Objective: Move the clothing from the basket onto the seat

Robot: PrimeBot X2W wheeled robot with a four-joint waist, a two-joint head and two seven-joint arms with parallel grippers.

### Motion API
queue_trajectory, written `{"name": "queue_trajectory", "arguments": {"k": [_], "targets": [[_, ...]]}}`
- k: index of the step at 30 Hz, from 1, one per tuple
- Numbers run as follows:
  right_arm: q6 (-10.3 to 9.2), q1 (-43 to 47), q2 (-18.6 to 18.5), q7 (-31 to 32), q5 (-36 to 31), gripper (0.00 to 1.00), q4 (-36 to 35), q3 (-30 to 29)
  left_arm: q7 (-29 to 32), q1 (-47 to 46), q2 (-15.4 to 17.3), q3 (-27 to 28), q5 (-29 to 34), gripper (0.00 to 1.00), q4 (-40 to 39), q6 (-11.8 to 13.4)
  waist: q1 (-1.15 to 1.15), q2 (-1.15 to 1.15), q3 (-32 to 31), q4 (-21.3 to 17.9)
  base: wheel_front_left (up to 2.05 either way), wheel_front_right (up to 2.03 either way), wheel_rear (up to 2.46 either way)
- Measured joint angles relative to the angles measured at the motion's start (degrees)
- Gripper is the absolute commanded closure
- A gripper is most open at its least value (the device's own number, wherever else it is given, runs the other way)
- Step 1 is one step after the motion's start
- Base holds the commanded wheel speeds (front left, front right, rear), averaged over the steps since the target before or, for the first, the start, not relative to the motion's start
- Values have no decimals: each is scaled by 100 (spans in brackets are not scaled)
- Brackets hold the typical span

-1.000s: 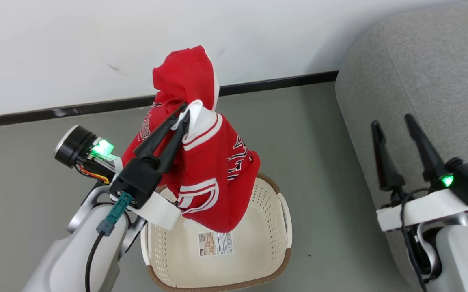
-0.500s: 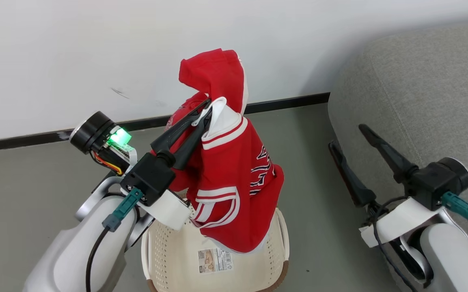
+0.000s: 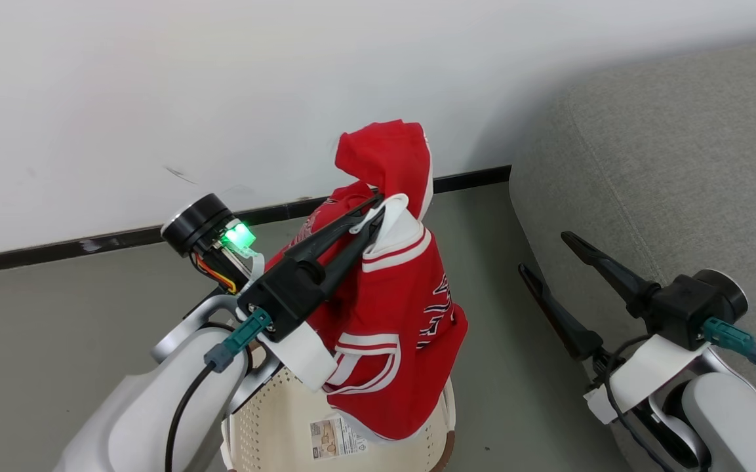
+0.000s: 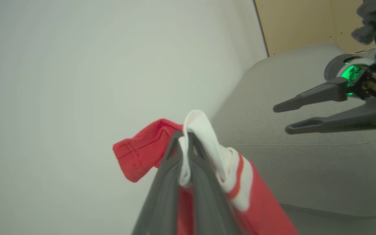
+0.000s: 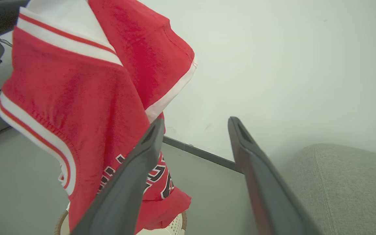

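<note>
mid-carry: the left gripper (image 3: pixel 372 211) pinches the jersey (image 3: pixel 397 328), which hangs over the basket (image 3: pixel 266 432), the right gripper (image 3: pixel 543 252) gapes empty, and next it likely needs swinging right onto the sofa (image 3: pixel 666 196).

Dark lettering (image 3: pixel 440 311) on the red jersey (image 3: pixel 404 288) is showing only partly, unreadable across a fold, and the paper label (image 3: pixel 333 438) in the basket (image 3: pixel 266 426) is bearing print too small to read.

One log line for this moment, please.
left tool: shut on jersey | jersey: hanging over basket, not yet on sofa | right tool: open, empty
</note>
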Motion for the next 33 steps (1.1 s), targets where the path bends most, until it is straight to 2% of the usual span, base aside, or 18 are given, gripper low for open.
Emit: {"name": "queue_trajectory", "arguments": {"k": [9,19,33], "targets": [[0,-261,-533,129,564,0,10,444,86,-220,1,-534,-189,100,-161,-15,0,0,-93,-165,0,0,0],[0,-839,-1214,303,1384,0,-257,1811,109,-455,3,-1091,-463,100,-382,-15,0,0,-200,-301,0,0,0],[1,-1938,-1737,325,1569,0,-573,3123,154,-688,33,-1441,-724,100,-593,-16,0,0,-270,-237,0,0,0]]}}
